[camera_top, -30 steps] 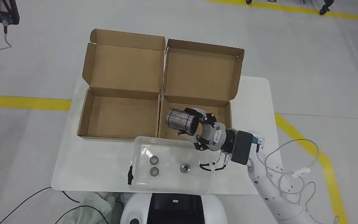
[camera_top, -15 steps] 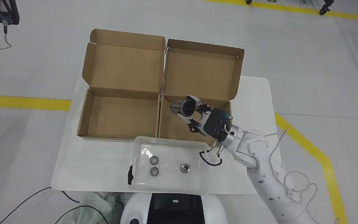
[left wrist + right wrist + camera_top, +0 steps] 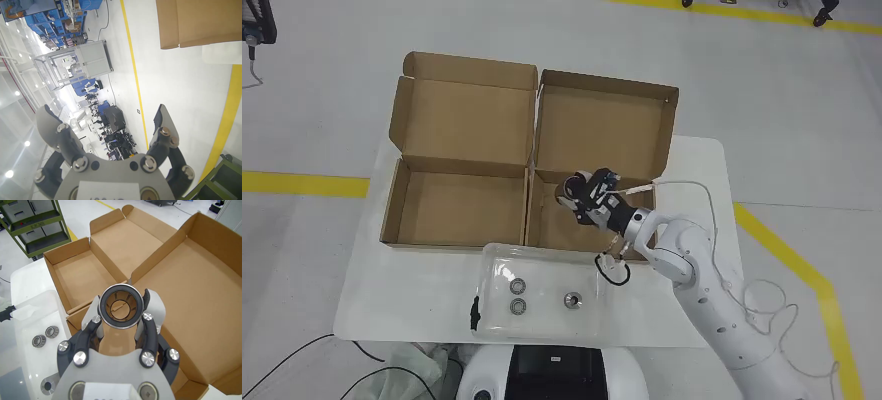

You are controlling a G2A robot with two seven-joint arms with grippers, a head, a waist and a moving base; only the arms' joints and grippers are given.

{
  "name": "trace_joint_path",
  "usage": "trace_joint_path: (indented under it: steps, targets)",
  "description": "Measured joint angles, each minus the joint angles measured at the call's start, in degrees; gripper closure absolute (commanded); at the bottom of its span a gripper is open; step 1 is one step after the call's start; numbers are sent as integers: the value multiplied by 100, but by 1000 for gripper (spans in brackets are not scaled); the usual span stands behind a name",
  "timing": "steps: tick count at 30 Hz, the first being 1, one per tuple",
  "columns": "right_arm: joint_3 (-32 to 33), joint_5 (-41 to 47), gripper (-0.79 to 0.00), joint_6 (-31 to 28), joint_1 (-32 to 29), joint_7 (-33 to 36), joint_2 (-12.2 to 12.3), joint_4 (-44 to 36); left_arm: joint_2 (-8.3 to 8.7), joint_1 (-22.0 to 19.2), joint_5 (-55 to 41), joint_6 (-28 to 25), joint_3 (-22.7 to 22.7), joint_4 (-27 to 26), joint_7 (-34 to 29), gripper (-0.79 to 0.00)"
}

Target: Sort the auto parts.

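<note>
My right gripper (image 3: pixel 122 309) (image 3: pixel 582 192) is shut on a large metal cylindrical bearing (image 3: pixel 121 307) (image 3: pixel 571 189), held above the right cardboard box (image 3: pixel 642 205) (image 3: pixel 189 294). The left cardboard box (image 3: pixel 442 208) (image 3: pixel 79 275) stands beside it with nothing inside. A clear plastic tray (image 3: pixel 497 265) (image 3: pixel 28 317) in front of the boxes holds two small tapered bearings (image 3: pixel 518 295) (image 3: pixel 45 335) and a flat metal disc with a hole (image 3: pixel 572 299) (image 3: pixel 48 386). My left gripper (image 3: pixel 104 121) is open with nothing between its fingers, pointing out at the room.
A small black part (image 3: pixel 474 312) (image 3: pixel 6 313) hangs at the tray's left end. Both boxes have their lids (image 3: pixel 607 125) folded back nearly flat. A green metal shelf cart (image 3: pixel 36 224) stands off the table. Bare white table (image 3: pixel 692 170) lies to the right of the boxes.
The right arm has carried the large bearing away from the tray and lowered it over the right box, turning the wrist as it went.
</note>
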Motion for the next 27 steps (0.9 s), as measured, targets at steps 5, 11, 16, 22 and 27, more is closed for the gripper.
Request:
trace_joint_path:
  steps: [5, 11, 16, 22, 27]
  targets:
    - [-122, 245, 0, 3, 181, 329, -41, 392, 0, 0, 0, 0, 0, 0, 0, -785]
    - [-333, 417, 0, 247, 492, 828, -119, 950, 0, 0, 0, 0, 0, 0, 0, -785]
    - [-539, 452, 0, 602, 671, 1177, -198, 1192, 0, 0, 0, 0, 0, 0, 0, -785]
    - [-747, 604, 0, 613, 893, 1308, -288, 1504, 0, 0, 0, 0, 0, 0, 0, -785]
    - [-871, 670, -37, 574, 1043, 1371, -344, 1699, 0, 0, 0, 0, 0, 0, 0, -785]
